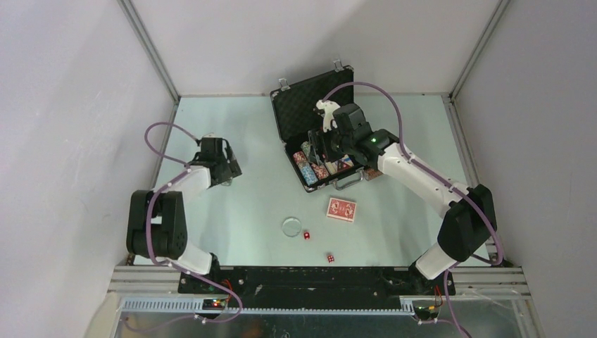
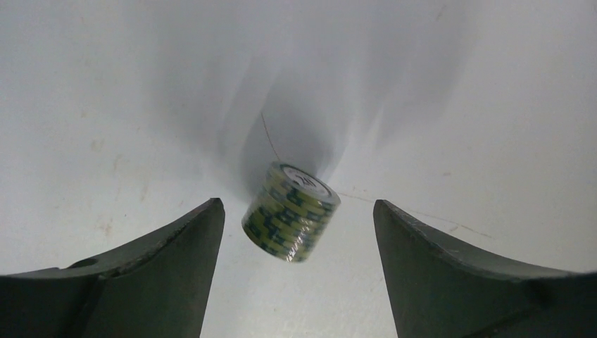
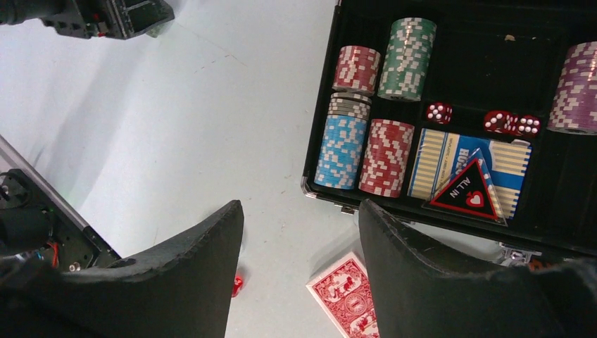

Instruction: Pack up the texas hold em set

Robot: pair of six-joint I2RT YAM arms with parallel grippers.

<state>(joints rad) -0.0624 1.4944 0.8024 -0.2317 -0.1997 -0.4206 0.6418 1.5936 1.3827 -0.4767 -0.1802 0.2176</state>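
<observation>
The black briefcase (image 1: pixel 306 105) lies open at the back middle, lid up. In the right wrist view its foam tray (image 3: pixel 486 70) holds red (image 3: pixel 386 156), blue (image 3: pixel 341 151), green (image 3: pixel 406 58) and purple (image 3: pixel 576 88) chip stacks, red dice (image 3: pixel 512 122) and a blue card box (image 3: pixel 450 163). My right gripper (image 1: pixel 327 144) (image 3: pixel 301 208) is open and empty, above the case's near left edge. My left gripper (image 1: pixel 222 165) (image 2: pixel 297 205) is open around a tilted yellow-green chip stack (image 2: pixel 291 211) on the table, not touching it. Red-backed cards (image 1: pixel 341 209), a clear disc (image 1: pixel 291 226) and two red dice (image 1: pixel 307 235) (image 1: pixel 329 258) lie loose.
A black "ALL IN" triangle (image 3: pixel 470 191) rests on the card box. The red-backed cards (image 3: pixel 348 303) and one die (image 3: pixel 237 285) show under my right fingers. The walls of the enclosure stand close on the left, back and right.
</observation>
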